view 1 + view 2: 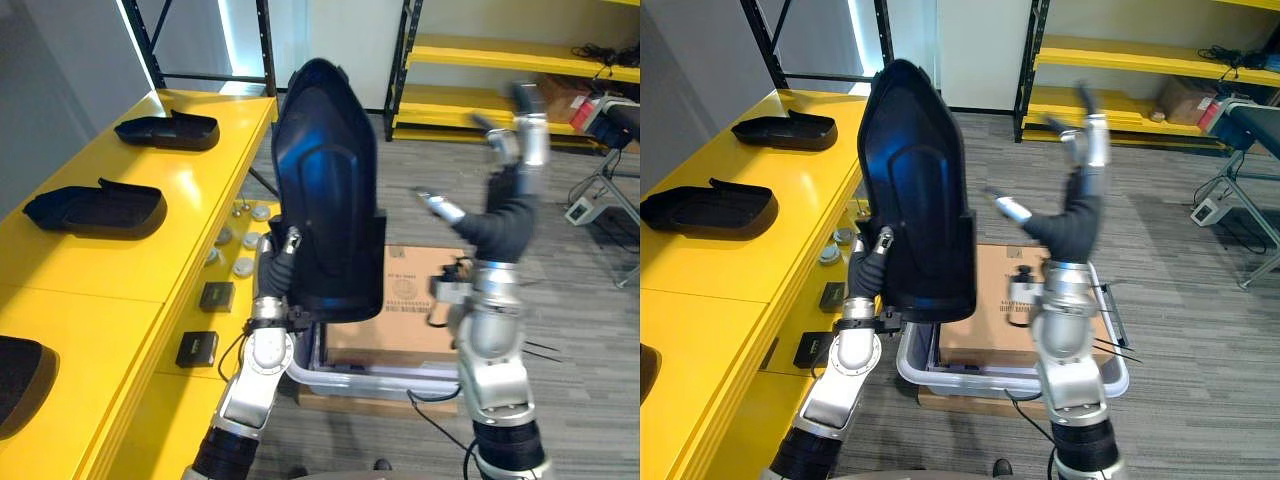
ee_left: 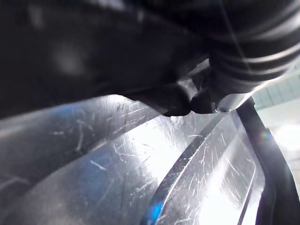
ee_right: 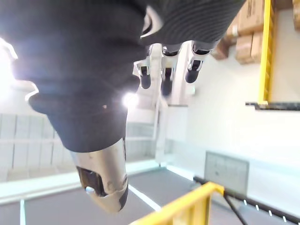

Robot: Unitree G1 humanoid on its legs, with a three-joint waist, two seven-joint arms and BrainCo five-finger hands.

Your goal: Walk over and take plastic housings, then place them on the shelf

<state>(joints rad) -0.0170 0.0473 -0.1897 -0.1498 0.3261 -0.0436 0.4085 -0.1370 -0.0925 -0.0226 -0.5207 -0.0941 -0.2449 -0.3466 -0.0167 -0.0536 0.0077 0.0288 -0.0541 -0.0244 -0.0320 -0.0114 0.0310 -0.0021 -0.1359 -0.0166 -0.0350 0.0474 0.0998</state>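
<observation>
My head's two eyes share one downward view; my left wrist camera sits tight against the housing (image 2: 140, 164).

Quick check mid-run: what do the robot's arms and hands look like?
Both arms are silver-grey metal cylinders in jointed segments, with black ribbed sections nearest the body. The left robot hand and right robot hand each wear a dark ribbed cover over wrist and back, with silver, dark-tipped fingers beyond it.

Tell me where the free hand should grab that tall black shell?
Probably the right edge of the plastic housing, approached from the robot's right. It stands upright, the left hand holds its lower left edge, and the open right hand is raised on that side.
</observation>
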